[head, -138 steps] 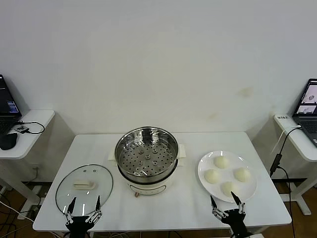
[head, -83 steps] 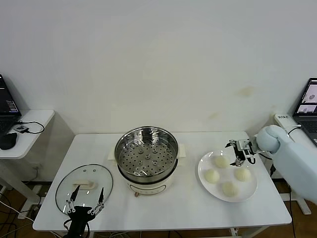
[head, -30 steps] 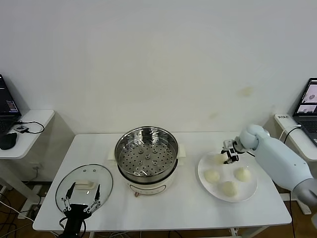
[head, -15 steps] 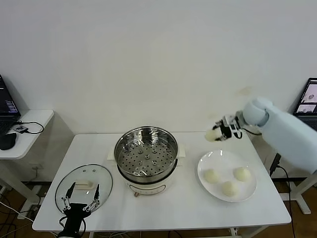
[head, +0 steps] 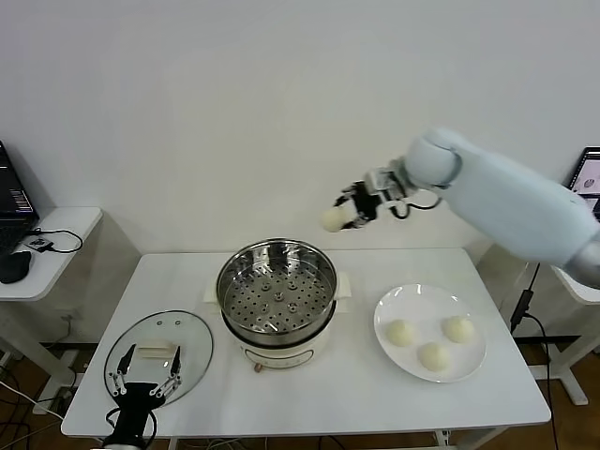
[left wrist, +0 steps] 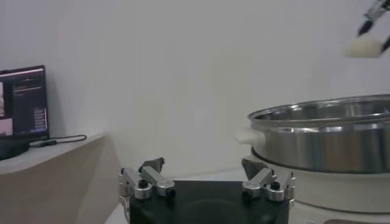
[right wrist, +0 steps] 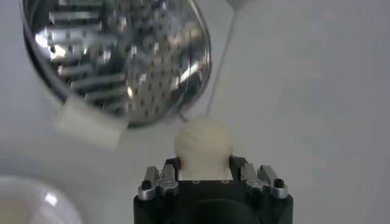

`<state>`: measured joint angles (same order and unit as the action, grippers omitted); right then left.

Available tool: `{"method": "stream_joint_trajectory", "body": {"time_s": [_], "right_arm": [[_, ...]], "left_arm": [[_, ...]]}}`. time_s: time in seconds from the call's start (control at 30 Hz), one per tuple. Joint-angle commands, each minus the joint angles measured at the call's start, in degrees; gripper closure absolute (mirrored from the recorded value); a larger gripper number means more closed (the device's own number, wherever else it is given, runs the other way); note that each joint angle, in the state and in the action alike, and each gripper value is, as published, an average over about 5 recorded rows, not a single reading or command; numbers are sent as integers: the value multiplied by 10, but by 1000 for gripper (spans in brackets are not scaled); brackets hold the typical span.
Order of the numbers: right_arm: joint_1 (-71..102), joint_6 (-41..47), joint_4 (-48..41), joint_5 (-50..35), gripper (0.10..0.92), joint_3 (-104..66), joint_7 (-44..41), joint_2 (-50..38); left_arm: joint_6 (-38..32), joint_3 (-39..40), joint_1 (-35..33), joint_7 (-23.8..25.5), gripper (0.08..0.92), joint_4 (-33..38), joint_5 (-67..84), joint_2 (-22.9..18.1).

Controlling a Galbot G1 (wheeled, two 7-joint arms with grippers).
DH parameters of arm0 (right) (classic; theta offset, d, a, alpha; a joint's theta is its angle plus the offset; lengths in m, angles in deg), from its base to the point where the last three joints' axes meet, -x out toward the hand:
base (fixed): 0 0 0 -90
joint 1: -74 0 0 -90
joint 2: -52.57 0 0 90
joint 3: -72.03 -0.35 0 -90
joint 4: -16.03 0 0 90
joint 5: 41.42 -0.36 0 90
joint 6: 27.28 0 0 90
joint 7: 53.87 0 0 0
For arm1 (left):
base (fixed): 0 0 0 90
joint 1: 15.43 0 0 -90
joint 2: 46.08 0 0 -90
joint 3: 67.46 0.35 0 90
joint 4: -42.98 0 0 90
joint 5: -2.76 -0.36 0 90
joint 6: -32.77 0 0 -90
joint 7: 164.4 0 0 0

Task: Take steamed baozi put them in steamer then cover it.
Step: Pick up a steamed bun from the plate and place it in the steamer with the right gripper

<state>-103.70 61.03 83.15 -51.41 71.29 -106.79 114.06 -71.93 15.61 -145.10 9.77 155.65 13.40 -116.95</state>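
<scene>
My right gripper (head: 349, 212) is shut on one cream-white baozi (head: 335, 219) and holds it in the air above and behind the right rim of the steel steamer (head: 277, 291). In the right wrist view the baozi (right wrist: 204, 146) sits between the fingers with the steamer (right wrist: 116, 58) below. Three more baozi (head: 400, 332) (head: 458, 329) (head: 433, 356) lie on the white plate (head: 412, 298) at the right. The glass cover (head: 159, 356) lies flat at the table's front left. My left gripper (head: 142, 382) hovers open over the cover's near edge.
The steamer's perforated tray (head: 277, 295) holds nothing. Side tables with laptops stand at the far left (head: 47, 234) and the far right (head: 586, 187). In the left wrist view the steamer's wall (left wrist: 323, 143) stands close ahead.
My right gripper lifted a baozi off the plate and carried it left and up, from over the plate to above the steamer's far right rim. The left gripper barely moved.
</scene>
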Motion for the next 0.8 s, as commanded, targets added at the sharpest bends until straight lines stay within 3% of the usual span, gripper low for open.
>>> {"method": "stream_joint_trajectory", "body": {"time_s": [0.03,0.8], "right_arm": [[-35,-51,-45,-20,498,76,19,112],[49,-221,-172,218,474,93,59,189]], "left_arm": [[0,-6,-1,0,177,-4,7,1],[-17,-12,-10,-1,177,-10,-11,-14]]}}
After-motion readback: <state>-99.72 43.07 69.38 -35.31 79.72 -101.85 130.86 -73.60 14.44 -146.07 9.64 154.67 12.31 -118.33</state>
